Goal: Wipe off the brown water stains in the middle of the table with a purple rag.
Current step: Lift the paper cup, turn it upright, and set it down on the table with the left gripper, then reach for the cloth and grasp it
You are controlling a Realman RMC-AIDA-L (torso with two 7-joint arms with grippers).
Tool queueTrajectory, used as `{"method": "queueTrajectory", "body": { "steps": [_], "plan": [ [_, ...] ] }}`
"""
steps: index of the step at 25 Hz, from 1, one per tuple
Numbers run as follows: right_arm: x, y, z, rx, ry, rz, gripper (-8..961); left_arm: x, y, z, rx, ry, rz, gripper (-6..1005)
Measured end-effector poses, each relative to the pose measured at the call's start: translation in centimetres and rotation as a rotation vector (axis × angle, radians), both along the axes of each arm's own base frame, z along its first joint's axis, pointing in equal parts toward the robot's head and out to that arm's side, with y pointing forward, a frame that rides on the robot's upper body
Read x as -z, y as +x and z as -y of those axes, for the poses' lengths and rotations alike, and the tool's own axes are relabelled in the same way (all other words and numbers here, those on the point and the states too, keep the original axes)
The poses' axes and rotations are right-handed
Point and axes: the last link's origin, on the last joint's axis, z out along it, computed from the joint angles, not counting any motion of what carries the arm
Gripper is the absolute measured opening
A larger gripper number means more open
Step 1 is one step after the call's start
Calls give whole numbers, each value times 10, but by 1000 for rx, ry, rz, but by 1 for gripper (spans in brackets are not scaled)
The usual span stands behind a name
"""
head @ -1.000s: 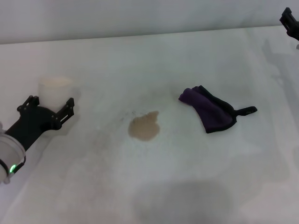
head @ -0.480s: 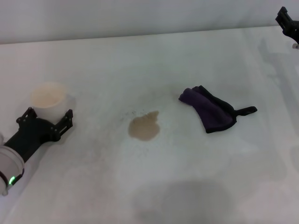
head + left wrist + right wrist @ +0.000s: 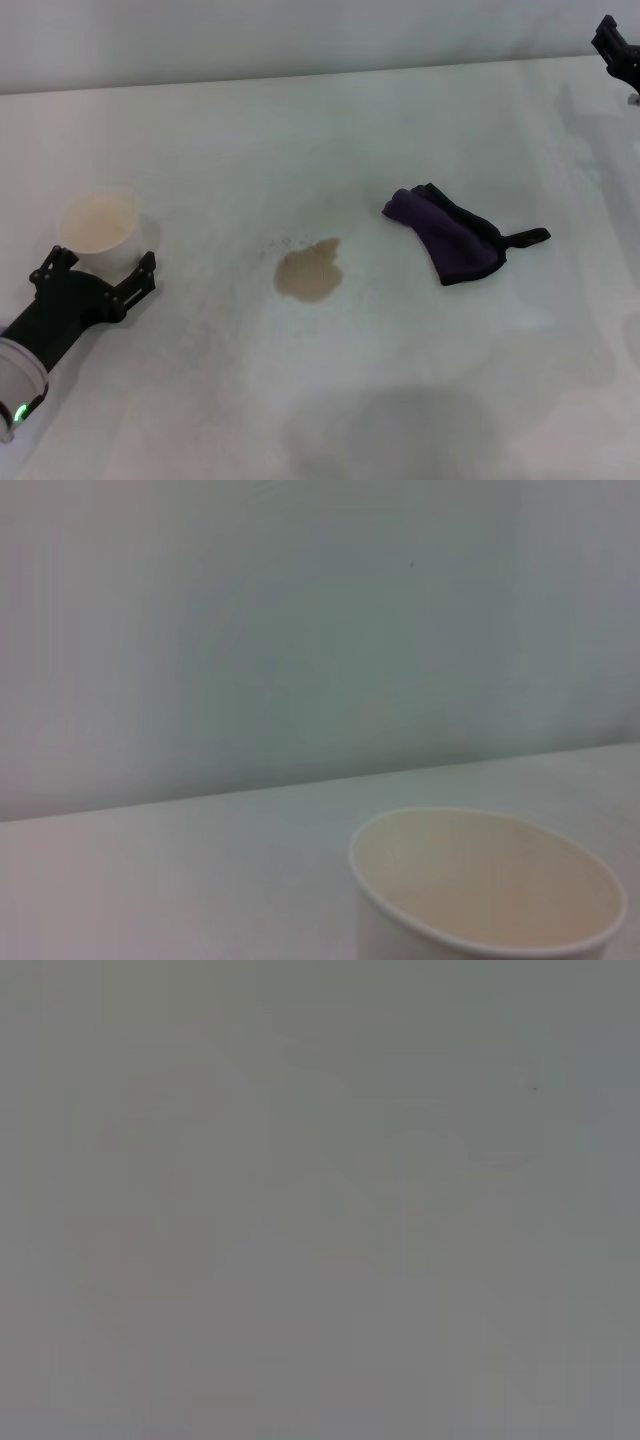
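Observation:
The brown water stains (image 3: 310, 271) lie as a tan blotch in the middle of the white table (image 3: 330, 130). The purple rag (image 3: 447, 236), crumpled, with black edging and a loop tail, lies to the right of the stain, touched by nothing. My left gripper (image 3: 94, 270) is open and empty at the near left, just in front of a cream paper cup (image 3: 98, 222). My right gripper (image 3: 620, 45) shows only partly at the far right edge, high above the table and far from the rag. The right wrist view shows only plain grey.
The cream paper cup stands upright on the table at the left, and the left wrist view shows it close up (image 3: 490, 890). A grey wall (image 3: 300, 35) runs behind the table's far edge. A shadow patch lies on the table's near side.
My left gripper has moved toward the near left, along with the paper cup, which now stands on the table at its open fingers. The rag and stain have not moved.

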Motion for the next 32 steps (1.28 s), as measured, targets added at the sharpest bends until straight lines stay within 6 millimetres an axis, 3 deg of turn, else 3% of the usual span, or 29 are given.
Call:
{"method": "queueTrajectory", "body": {
  "steps": [5, 13, 20, 25, 32],
  "plan": [
    [0, 1, 2, 0, 3, 1, 853, -1, -2, 9, 0, 9, 24, 892],
    [1, 0, 3, -12, 1, 6, 852, -6, -11, 42, -31, 71, 110, 891],
    [6, -16, -5, -110, -68, -13, 852, -24, -18, 72, -69, 224, 215, 891],
    [21, -53, -26, -303, -327, 121, 851, -45, -27, 80, -102, 365, 243, 891],
    [51, -123, -56, -426, -656, 322, 850, -60, -36, 70, -142, 453, 223, 891]
  ]
}}
